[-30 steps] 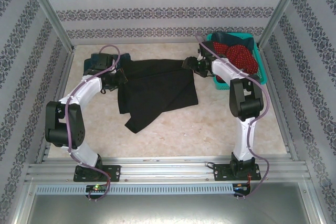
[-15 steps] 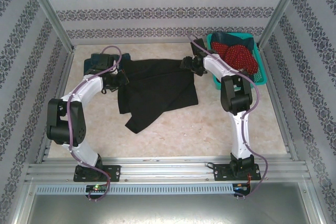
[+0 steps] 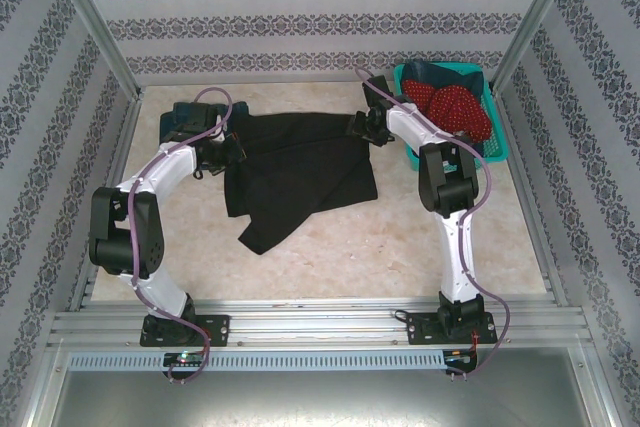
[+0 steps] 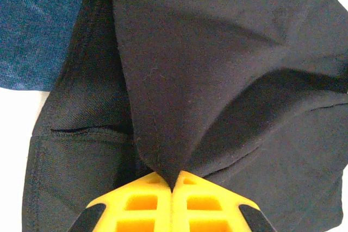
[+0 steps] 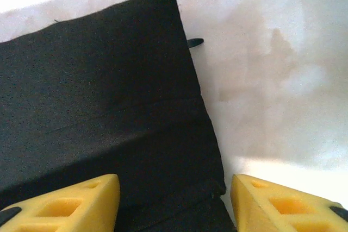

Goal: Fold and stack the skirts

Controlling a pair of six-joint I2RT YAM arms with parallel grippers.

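Left pincer [image 4: 173, 180]: shut tight on a raised fold of the black skirt [image 3: 300, 172].
Right pincer [image 5: 174, 184]: part open and narrowing, astride the right hem, nothing clamped yet.
Change: right arm lowered to that hem; two-handed fold judged about to begin.
Position: mid-tabletop [image 3: 400, 247], between both pincers.
Long axis: left to right, one corner trailing toward the near edge.

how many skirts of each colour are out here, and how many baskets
black skirt: 1
red skirt: 1
blue skirts: 2
basket: 1
total: 5
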